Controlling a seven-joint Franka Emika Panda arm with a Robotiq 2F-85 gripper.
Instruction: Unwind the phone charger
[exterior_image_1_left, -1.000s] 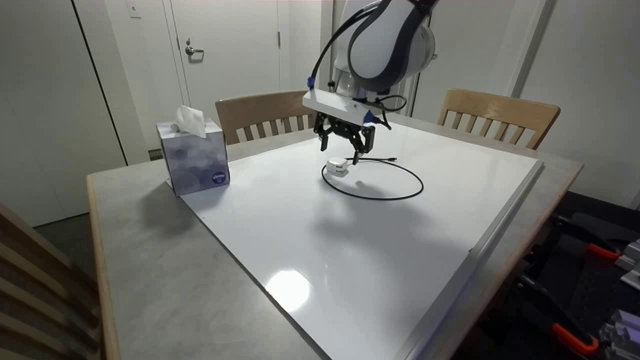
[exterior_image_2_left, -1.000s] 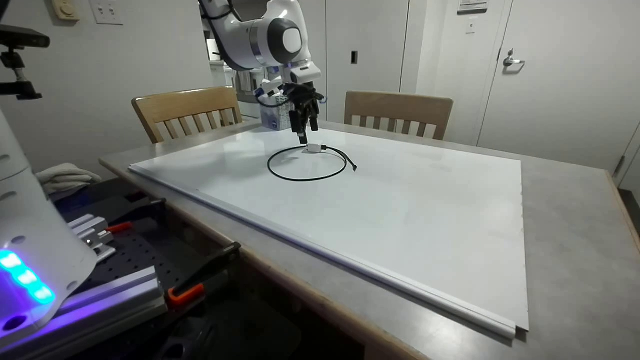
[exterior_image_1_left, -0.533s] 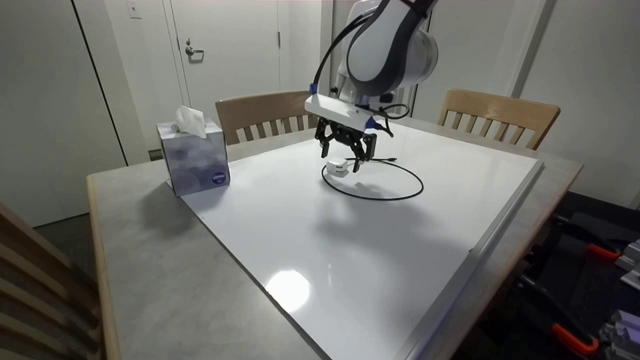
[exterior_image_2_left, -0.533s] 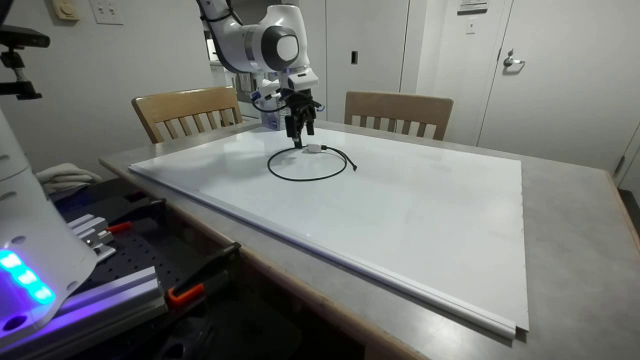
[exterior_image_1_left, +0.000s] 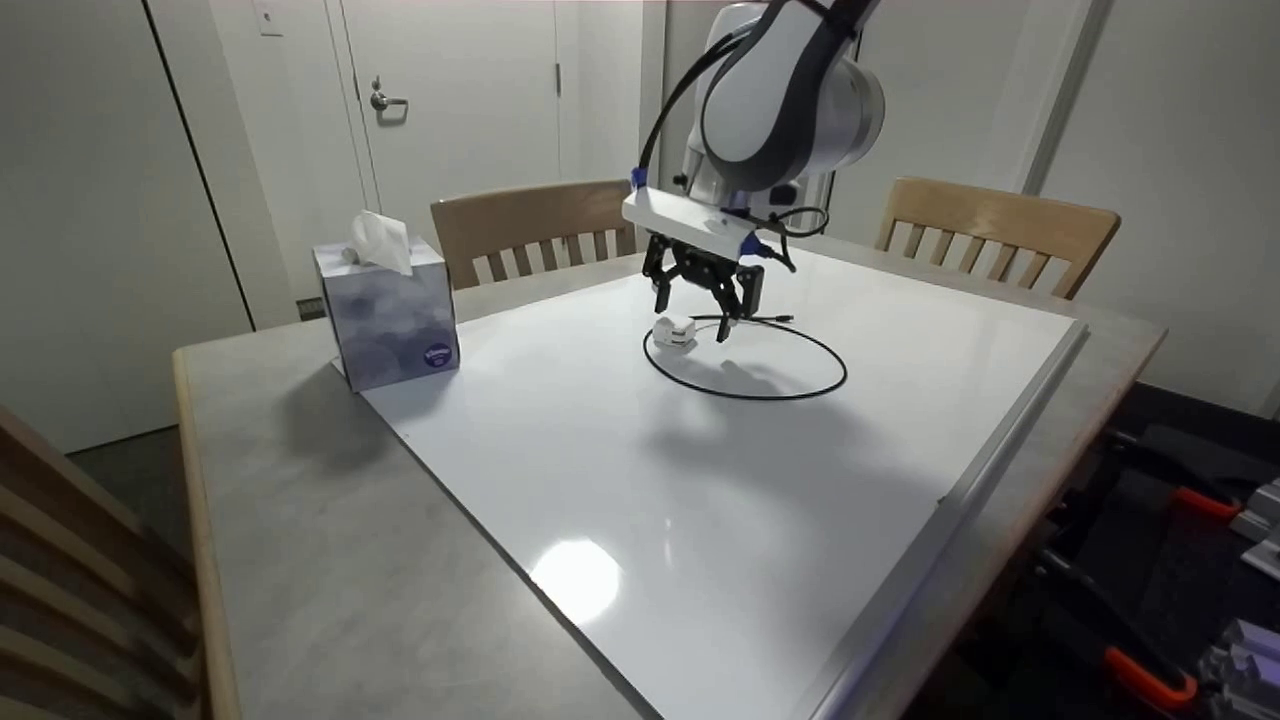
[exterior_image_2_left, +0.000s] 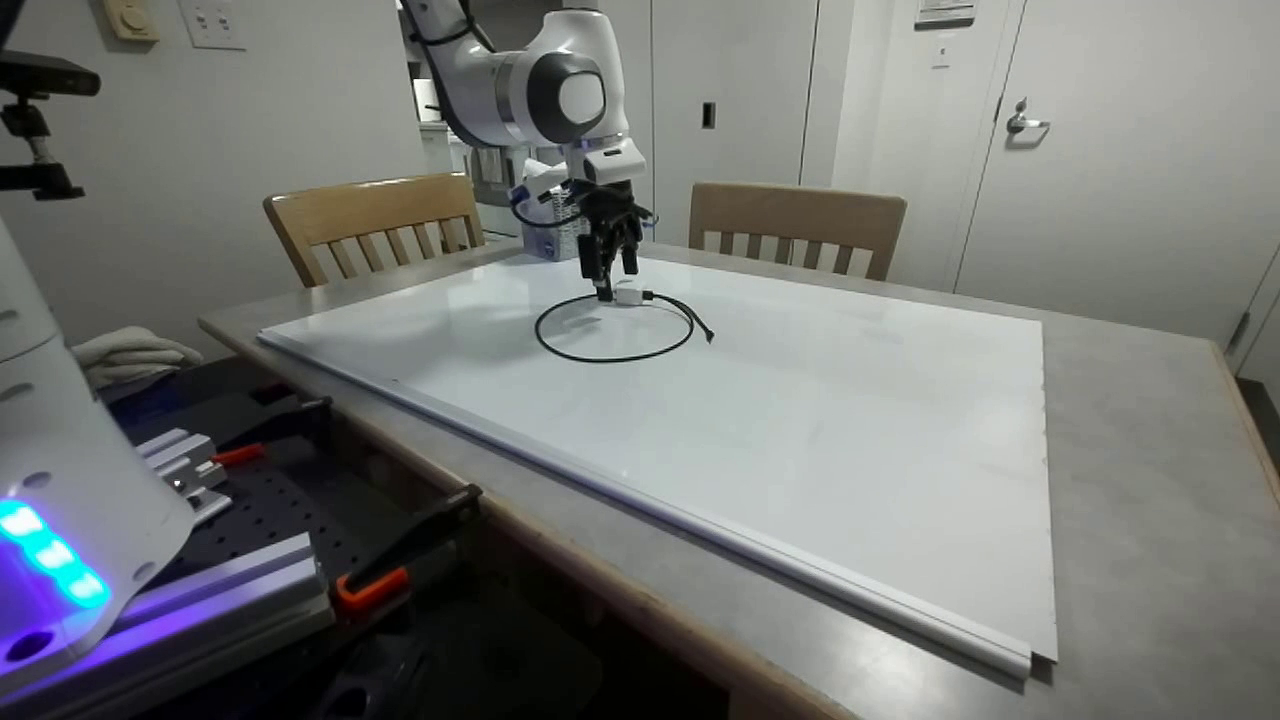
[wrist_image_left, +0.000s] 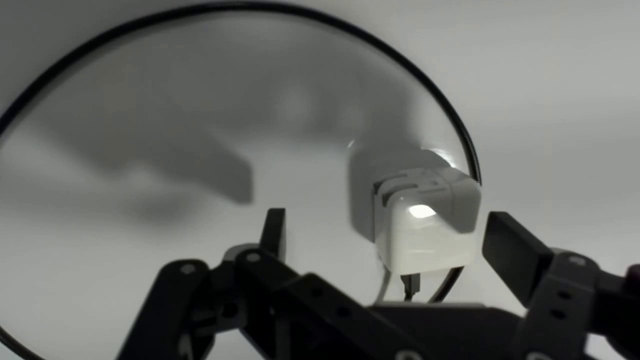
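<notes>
The phone charger's thin black cable (exterior_image_1_left: 770, 398) lies in one wide loop on the white board, seen in both exterior views. Its white plug (wrist_image_left: 430, 245) sits at the loop's edge, with a cable end attached at the plug's lower side in the wrist view. The dark connector (exterior_image_2_left: 709, 335) at the cable's free end rests just outside the loop. My gripper (exterior_image_1_left: 692, 320) is open above the board, close over the plug. In the wrist view the plug appears between the spread fingers (wrist_image_left: 515, 255), nearer the right-hand one. Nothing is gripped.
A tissue box (exterior_image_1_left: 392, 320) stands at a corner of the white board (exterior_image_2_left: 820, 440). A raised metal rail (exterior_image_2_left: 640, 495) runs along one board edge. Wooden chairs (exterior_image_2_left: 795, 215) surround the table. The robot base (exterior_image_2_left: 80, 480) stands beside the table.
My gripper has come down toward the board, then shifted slightly sideways beside the plug. Its jaws have stayed open, and the charger has not moved.
</notes>
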